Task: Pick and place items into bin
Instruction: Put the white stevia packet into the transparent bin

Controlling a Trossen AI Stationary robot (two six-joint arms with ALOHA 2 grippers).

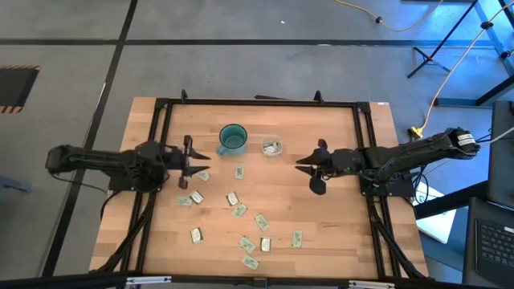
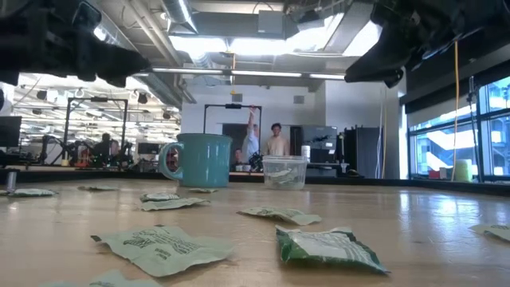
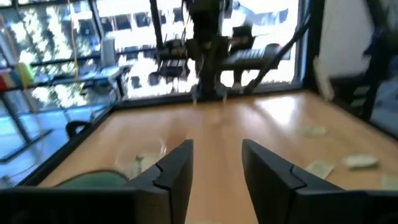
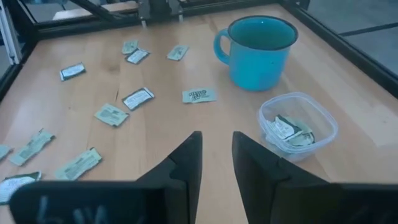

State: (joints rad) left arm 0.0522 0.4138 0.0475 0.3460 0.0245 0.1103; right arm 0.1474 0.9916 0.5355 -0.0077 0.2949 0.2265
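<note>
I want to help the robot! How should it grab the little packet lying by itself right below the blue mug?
That packet lies flat on the table, so coming straight down from above looks best, pinching it across its narrow width. No other packet touches it, so the fingers probably have room on both sides. The mug stands just beyond it, so stay clear of that.
</note>
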